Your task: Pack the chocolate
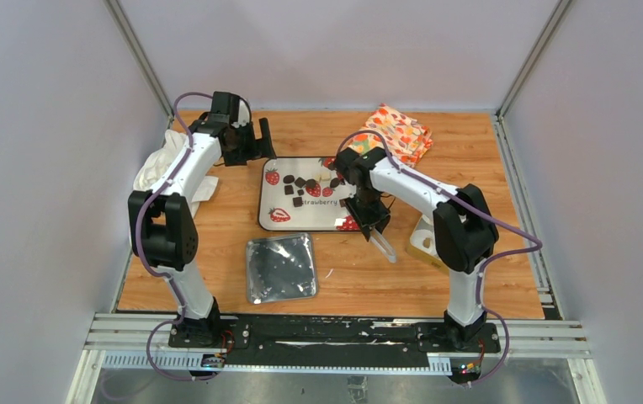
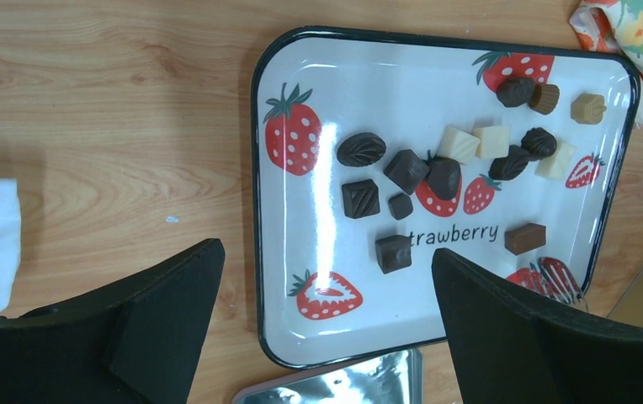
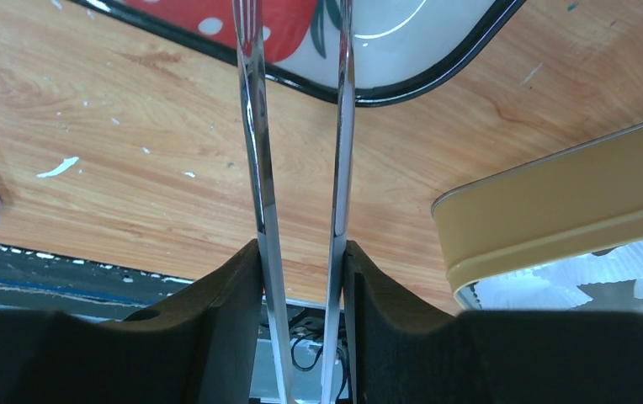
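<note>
The right claw [image 3: 301, 252] is clenched on a pair of thin metal tongs [image 3: 255, 126]. Its dark fingers [image 3: 234, 286] press on the outside of the two arms, which run side by side with a narrow gap between them. The forked tips of the tongs reach over the near right corner of a white strawberry-printed tray [image 2: 343, 93]. Their other end sticks out toward the near side, above the wooden surface [image 3: 133, 151]. The chocolate [image 2: 402, 172] lies loose on that tray, dark squares and rounds with a few tan and cream pieces. It is gathered around the middle and toward the far right corner, and one brown block sits apart near the tong tips. Just right of the right claw stands a tan box [image 3: 554, 202] holding white pleated paper cups [image 3: 587, 278]. On the near side of the tray a shiny silver lid [image 1: 280, 268] lies flat on the surface. The left claw [image 2: 326, 252] is released, its jaws spread wide. It hangs above the surface by the tray's far left corner, touching nothing. A white cloth [image 1: 162, 164] is bunched at the left edge beside the left arm, and a bright patterned cloth [image 1: 398, 133] sits at the far right.
</note>
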Motion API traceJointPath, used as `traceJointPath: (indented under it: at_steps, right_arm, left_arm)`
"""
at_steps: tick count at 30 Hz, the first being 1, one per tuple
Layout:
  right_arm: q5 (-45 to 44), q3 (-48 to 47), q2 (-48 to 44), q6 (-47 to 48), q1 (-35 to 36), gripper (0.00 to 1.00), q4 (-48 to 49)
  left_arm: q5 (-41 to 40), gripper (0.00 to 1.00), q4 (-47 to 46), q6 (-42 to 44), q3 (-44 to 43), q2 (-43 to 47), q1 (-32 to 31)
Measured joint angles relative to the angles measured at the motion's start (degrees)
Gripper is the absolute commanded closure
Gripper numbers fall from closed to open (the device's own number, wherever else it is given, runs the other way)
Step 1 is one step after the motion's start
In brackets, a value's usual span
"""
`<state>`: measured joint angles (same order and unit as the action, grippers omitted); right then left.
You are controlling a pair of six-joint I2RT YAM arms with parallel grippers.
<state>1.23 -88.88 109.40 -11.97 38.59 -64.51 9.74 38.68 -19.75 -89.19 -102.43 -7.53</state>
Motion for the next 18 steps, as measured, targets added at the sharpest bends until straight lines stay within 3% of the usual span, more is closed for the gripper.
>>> traceJointPath:
  at_steps: [6, 18]
  right_arm:
    - [-2.56, -1.07, 2.36, 0.09, 0.00, 0.53, 0.00]
    - [-4.33, -6.69, 6.80, 2.71, -0.13, 0.51, 0.00]
  left_arm:
    - [-0.09, 0.00, 0.02, 0.00, 0.00, 0.00, 0.00]
    - [-0.96, 0.00, 0.13, 0.24, -0.07, 0.00, 0.00]
